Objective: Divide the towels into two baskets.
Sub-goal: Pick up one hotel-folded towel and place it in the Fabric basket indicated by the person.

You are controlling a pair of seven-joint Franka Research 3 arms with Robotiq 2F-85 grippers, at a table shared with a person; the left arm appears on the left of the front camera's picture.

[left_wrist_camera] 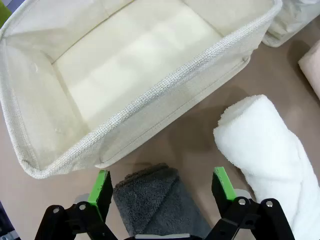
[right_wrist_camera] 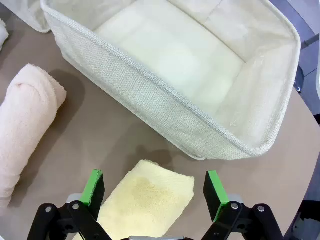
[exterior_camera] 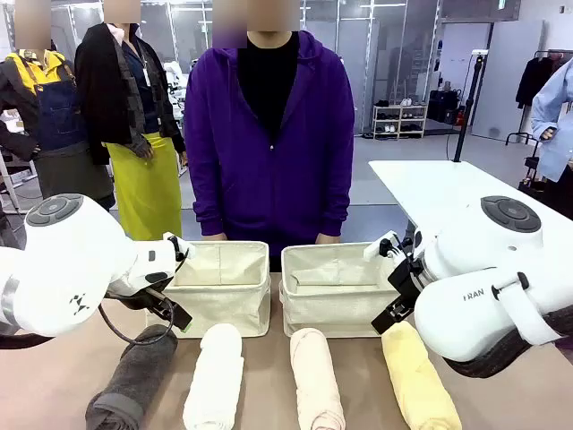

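Towels (exterior_camera: 215, 376), all four, lie on the near bench (exterior_camera: 54, 381); both baskets (exterior_camera: 219, 296) beyond are empty. My left pincer (left_wrist_camera: 161, 182) hangs wide over the grey towel (left_wrist_camera: 155, 202), my right pincer (right_wrist_camera: 155, 182) wide over the yellow towel (right_wrist_camera: 145, 200).

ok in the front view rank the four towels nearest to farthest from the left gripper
1. dark grey towel, just ahead of the left gripper
2. white towel, next to its right
3. pink towel, right of centre
4. yellow towel, far right
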